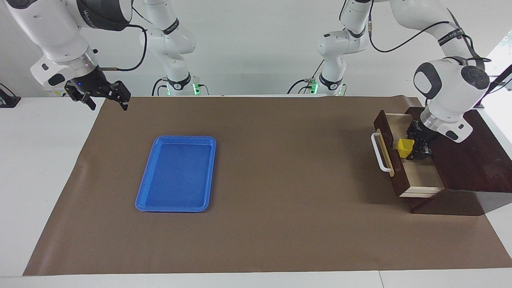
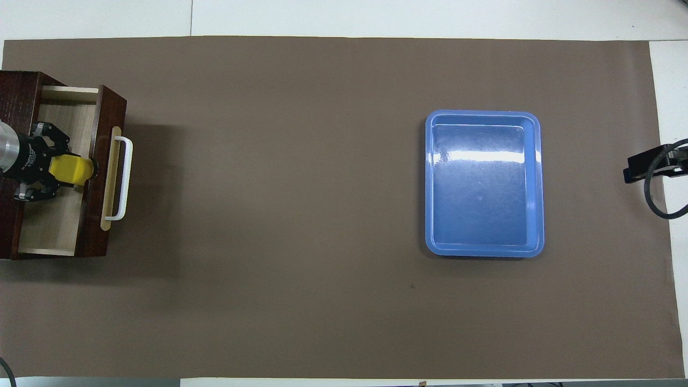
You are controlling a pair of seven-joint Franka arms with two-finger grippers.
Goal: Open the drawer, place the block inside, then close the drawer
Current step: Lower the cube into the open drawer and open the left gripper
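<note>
Drawer (image 1: 416, 168) of dark wood with one white bar handle sits pulled open at my left arm's end of the worktop, where my left end effector (image 1: 412, 150) grips the single yellow block (image 1: 405, 147) above its pale interior, while my right end effector (image 1: 105, 102) waits, released.

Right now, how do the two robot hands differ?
The left gripper is down inside the open drawer, shut on the yellow block; the right gripper waits open and empty above the table's edge, at the blue tray's end. Both are black, two-fingered, on white arms.
</note>
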